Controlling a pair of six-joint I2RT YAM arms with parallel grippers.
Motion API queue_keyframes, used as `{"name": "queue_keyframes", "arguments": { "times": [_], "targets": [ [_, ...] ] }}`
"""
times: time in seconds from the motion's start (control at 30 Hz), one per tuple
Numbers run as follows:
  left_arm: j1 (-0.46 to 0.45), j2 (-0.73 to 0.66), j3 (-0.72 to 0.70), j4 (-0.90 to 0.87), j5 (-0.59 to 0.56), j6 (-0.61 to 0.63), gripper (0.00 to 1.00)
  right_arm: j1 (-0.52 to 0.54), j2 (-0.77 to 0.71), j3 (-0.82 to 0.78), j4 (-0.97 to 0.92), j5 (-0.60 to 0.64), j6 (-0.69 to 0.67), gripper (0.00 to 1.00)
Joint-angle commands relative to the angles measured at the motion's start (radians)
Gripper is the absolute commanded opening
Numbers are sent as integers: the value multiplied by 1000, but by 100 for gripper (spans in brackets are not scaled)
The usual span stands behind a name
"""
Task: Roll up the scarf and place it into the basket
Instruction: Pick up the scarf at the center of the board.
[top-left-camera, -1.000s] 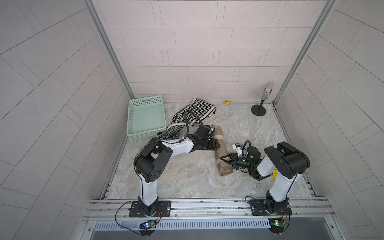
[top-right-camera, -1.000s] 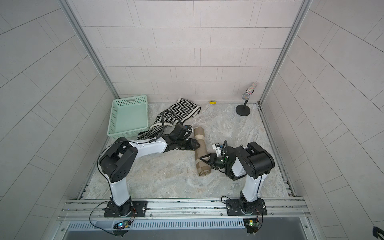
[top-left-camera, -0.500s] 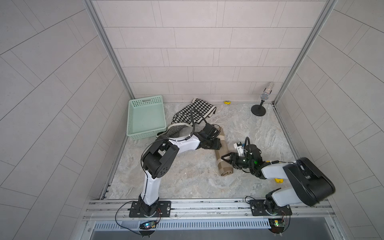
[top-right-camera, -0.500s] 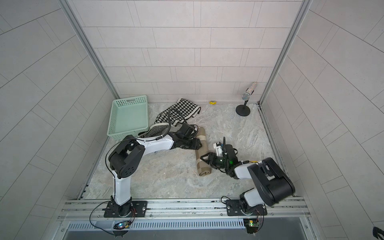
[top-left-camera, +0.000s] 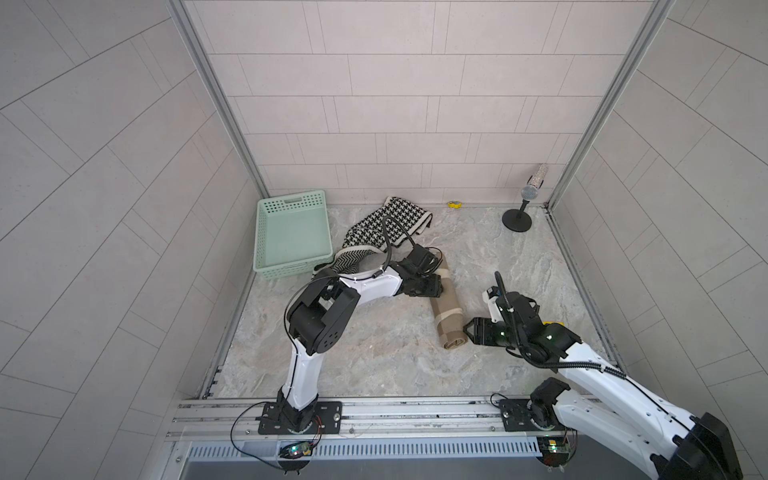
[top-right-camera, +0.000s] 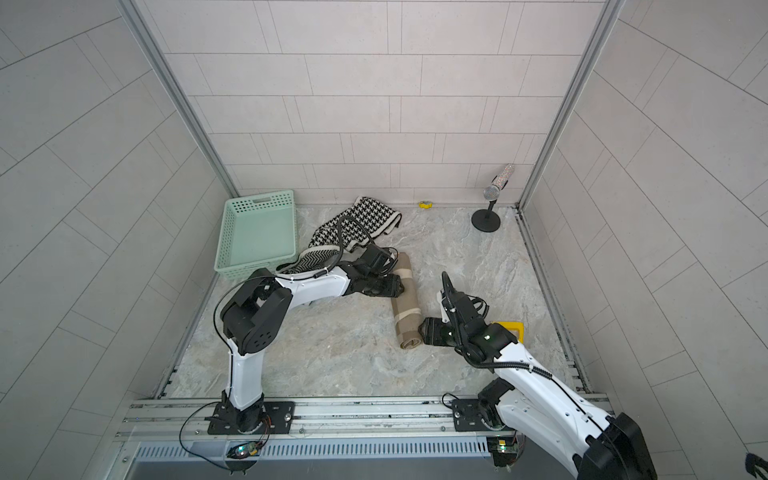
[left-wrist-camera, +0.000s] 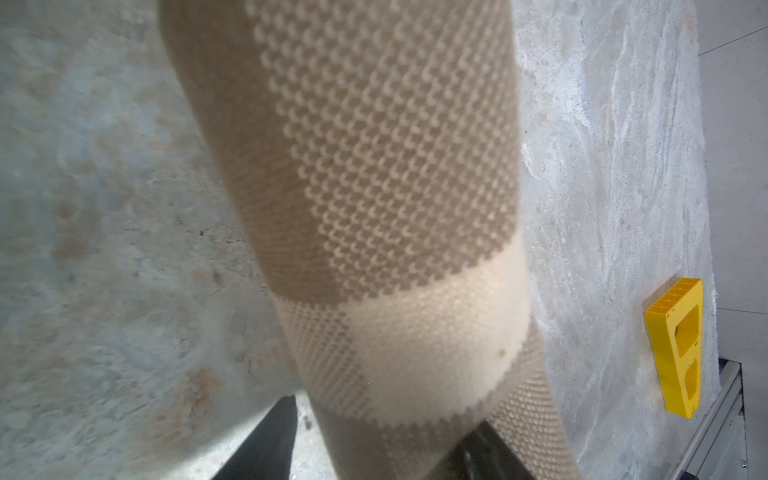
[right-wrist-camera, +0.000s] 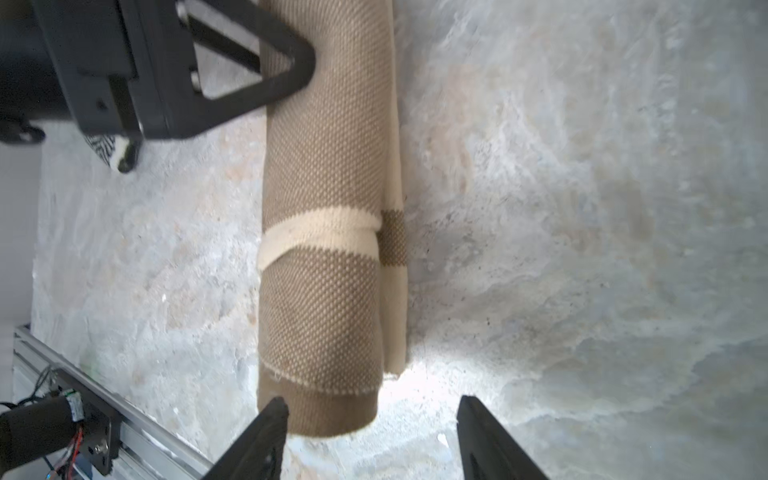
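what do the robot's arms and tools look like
The left arm and right arm have white link shells, black joint housings and black cables looping alongside. The left tool and right tool are black, with hollow triangular fingers. Small green lights glow near the right wrist.

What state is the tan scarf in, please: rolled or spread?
Rolled: the tan scarf forms a tight cylinder, layered edges showing at its end.

Marble top (top-left-camera: 374, 365): basket (top-left-camera: 291, 200), rolled scarf (top-left-camera: 446, 307), b&w cloth (top-left-camera: 399, 218), mic (top-left-camera: 516, 220), yellow block (left-wrist-camera: 665, 353).
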Motion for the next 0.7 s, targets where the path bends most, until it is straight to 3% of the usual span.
{"name": "queue_keyframes", "arguments": {
  "times": [0.0, 0.53, 0.67],
  "targets": [
    [-7, 31, 18, -42, -32, -7, 62, 50, -3, 18, -46, 70, 36, 66],
    [-9, 40, 22, -42, -32, -28, 62, 105, 218, 99, 84, 114, 27, 65],
    [-8, 60, 34, -42, -33, -53, 62, 105, 279, 95, 91, 80, 40, 48]
  ]
}}
